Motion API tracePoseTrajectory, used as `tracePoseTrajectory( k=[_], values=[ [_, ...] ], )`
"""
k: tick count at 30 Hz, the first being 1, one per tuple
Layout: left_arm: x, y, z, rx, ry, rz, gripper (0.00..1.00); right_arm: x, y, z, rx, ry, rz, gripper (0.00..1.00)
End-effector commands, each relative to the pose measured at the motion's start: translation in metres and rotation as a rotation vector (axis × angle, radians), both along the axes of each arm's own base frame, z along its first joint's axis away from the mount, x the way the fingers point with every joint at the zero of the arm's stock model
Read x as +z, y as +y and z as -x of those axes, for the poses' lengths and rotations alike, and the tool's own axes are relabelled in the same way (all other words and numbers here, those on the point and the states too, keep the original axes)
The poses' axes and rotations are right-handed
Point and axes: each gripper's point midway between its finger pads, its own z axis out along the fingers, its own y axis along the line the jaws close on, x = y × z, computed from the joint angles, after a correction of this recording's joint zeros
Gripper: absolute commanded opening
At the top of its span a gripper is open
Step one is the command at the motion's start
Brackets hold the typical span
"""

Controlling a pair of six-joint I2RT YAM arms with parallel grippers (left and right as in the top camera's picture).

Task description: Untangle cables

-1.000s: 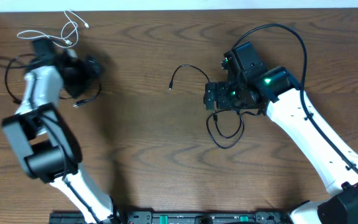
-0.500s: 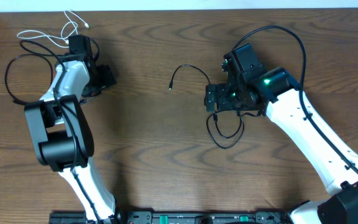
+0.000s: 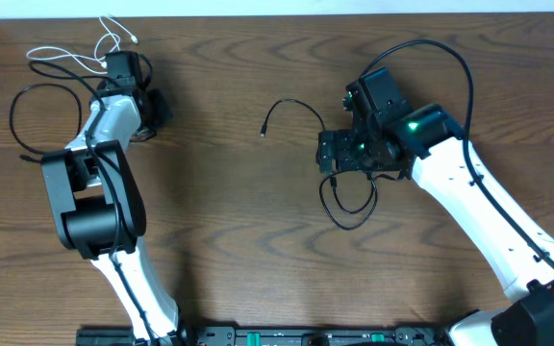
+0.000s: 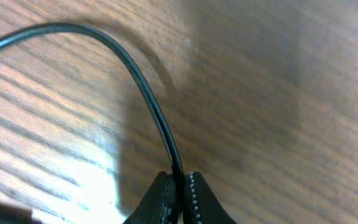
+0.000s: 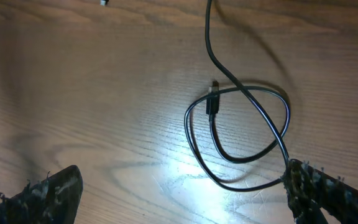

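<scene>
My left gripper [image 4: 178, 186] is shut on a thin black cable [image 4: 135, 74], which arcs away over the wood to the upper left. From overhead, the left gripper [image 3: 154, 108] sits at the table's back left, with that black cable's loop [image 3: 12, 115] left of the arm. A white cable [image 3: 65, 56] lies loose just behind it. A second black cable [image 5: 241, 124] lies coiled in a loop with its plug [image 5: 213, 102] inside. My right gripper [image 5: 179, 199] hovers open over it, its right fingertip [image 5: 319, 190] at the loop's edge. This cable's free end [image 3: 264, 133] points left.
The wooden table [image 3: 229, 221] ends at a pale wall along the back edge [image 3: 277, 10]. The right arm's own thick black cable [image 3: 450, 53] arches above its wrist. A black rail [image 3: 287, 336] runs along the front edge.
The left arm swung its links to the right and its jaws closed on the black cable. The right arm and the coiled cable stayed where they were.
</scene>
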Motion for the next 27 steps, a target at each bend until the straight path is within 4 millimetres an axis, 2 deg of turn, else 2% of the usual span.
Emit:
tracePoseTrajectory(
  k=[1, 5, 7, 8, 9, 10, 12, 14, 17, 19, 21, 23, 25, 27],
  values=[
    [-0.004, 0.035, 0.001, 0.129, -0.022, -0.035, 0.08, -0.007, -0.003, 0.003, -0.009, 0.027, 0.015, 0.99],
    [0.007, 0.066, -0.008, 0.204, -0.104, -0.060, 0.08, -0.008, -0.004, 0.006, -0.009, 0.037, 0.020, 0.99],
    [0.009, 0.073, -0.008, 0.217, -0.115, -0.059, 0.09, -0.008, -0.004, 0.006, -0.010, 0.039, 0.021, 0.99],
    [0.009, 0.077, -0.007, 0.223, -0.116, -0.060, 0.17, -0.008, -0.004, 0.006, -0.010, 0.039, 0.021, 0.99],
    [0.010, 0.078, -0.007, 0.225, -0.117, -0.060, 0.35, -0.008, -0.004, 0.006, -0.010, 0.039, 0.021, 0.99],
    [0.014, 0.078, -0.006, 0.225, -0.122, -0.062, 0.72, -0.008, -0.004, 0.006, -0.010, 0.039, 0.021, 0.99],
    [0.025, 0.077, -0.007, 0.223, -0.137, -0.061, 0.85, -0.008, -0.004, 0.005, -0.010, 0.036, 0.019, 0.99],
    [0.039, 0.075, -0.008, 0.217, -0.158, -0.060, 0.90, -0.008, -0.004, 0.005, -0.010, 0.036, 0.018, 0.99],
    [0.076, 0.064, -0.013, 0.183, -0.231, -0.023, 0.92, -0.008, -0.004, 0.006, -0.012, 0.040, 0.015, 0.99],
    [0.114, 0.044, -0.012, 0.122, -0.299, 0.059, 0.93, -0.008, -0.003, 0.006, -0.012, 0.039, 0.015, 0.99],
    [0.134, 0.029, -0.008, 0.077, -0.326, 0.116, 0.93, -0.008, -0.003, 0.006, -0.018, 0.043, 0.011, 0.99],
    [0.156, 0.009, 0.002, 0.022, -0.339, 0.191, 0.97, -0.005, 0.006, 0.011, -0.010, 0.074, -0.051, 0.99],
    [0.168, -0.012, 0.016, -0.028, -0.320, 0.271, 0.98, -0.002, 0.014, 0.012, 0.007, 0.091, -0.106, 0.99],
    [0.166, -0.039, 0.035, -0.068, -0.245, 0.352, 0.99, -0.002, 0.010, 0.011, -0.003, 0.093, -0.106, 0.99]
  ],
)
